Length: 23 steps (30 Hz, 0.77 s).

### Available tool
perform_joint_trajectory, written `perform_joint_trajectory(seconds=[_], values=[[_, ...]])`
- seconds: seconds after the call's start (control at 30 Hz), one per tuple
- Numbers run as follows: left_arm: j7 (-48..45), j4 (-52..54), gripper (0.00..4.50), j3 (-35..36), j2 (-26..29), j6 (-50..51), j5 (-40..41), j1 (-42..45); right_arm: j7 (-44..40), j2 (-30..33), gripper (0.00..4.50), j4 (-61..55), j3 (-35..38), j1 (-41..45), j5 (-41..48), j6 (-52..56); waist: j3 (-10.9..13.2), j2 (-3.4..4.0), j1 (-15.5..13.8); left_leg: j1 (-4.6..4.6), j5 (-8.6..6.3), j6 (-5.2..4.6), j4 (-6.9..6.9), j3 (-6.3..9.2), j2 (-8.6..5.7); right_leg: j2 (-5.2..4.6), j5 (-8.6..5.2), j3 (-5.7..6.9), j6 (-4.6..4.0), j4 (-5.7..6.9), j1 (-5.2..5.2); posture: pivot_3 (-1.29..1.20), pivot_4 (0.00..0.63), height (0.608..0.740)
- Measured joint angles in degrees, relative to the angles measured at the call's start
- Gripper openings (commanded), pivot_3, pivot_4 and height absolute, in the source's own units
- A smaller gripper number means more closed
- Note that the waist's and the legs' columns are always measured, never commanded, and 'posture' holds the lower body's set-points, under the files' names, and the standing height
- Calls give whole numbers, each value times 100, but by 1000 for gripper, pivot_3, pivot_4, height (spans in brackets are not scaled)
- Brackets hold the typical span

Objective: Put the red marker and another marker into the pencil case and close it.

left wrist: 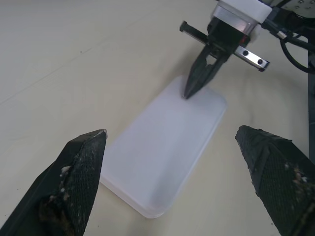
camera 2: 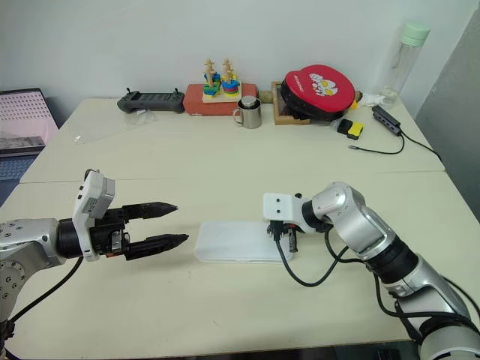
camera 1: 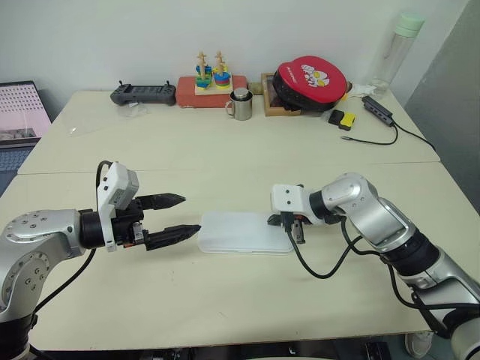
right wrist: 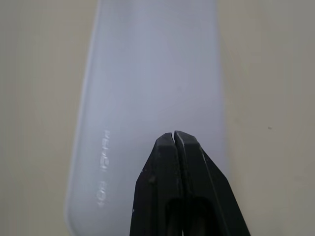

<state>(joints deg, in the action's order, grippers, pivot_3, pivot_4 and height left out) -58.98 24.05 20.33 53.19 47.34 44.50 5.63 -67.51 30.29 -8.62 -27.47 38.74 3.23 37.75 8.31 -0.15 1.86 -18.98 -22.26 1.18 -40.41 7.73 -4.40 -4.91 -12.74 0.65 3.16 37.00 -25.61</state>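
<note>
The right claw (camera 1: 298,231) is pinched fully together, its tips pressing down on the near end of the pencil case (camera 1: 241,232), which lies flat on the table (camera 1: 225,300) with its lid down. At the case's far end the left claw (camera 1: 177,216) hangs just beside it, fingers spread wide and holding nothing.

Bare table (camera 1: 225,300) around the closed pencil case (camera 1: 240,234), right gripper (camera 1: 298,231) on its right end, clutter far back.
</note>
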Motion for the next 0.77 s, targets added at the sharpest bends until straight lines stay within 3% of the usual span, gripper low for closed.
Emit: perform_joint_trajectory(seconds=[0.13, 0.3, 0.6, 0.77], values=[[501, -622, 4500, -92, -316, -62, -187, 501, 390, -355, 948, -10, 1403, -91, 918, 378, 5, 7, -55, -1, 0, 0, -1, 7, -5, -1, 0, 8, 1, -2, 3, 0, 150, 740], [973, -1625, 4500, -502, -572, -566, -892, 954, 943, 148, 2014, 15, 2522, -436, 1256, 813, 3, 4, -98, 0, 0, -1, 4, 6, -9, -4, 0, 11, 1, -6, 2, 0, 150, 740], [1086, -2531, 4500, -760, -706, -1278, -1568, 1379, 1575, 614, 4316, -128, 3341, -1104, 1490, 1162, 3, 4, -3, 2, 0, -1, 18, -18, -3, -3, 0, 3, 1, 2, -14, 0, 150, 740], [1105, -2707, 4500, -769, -741, -1312, -1747, 1394, 1805, 635, 4480, -201, 3477, -1188, 1644, 1199, 3, 3, -14, 1, 0, -1, 20, -17, -5, -3, 1, 3, 1, 1, -14, 0, 150, 740]])
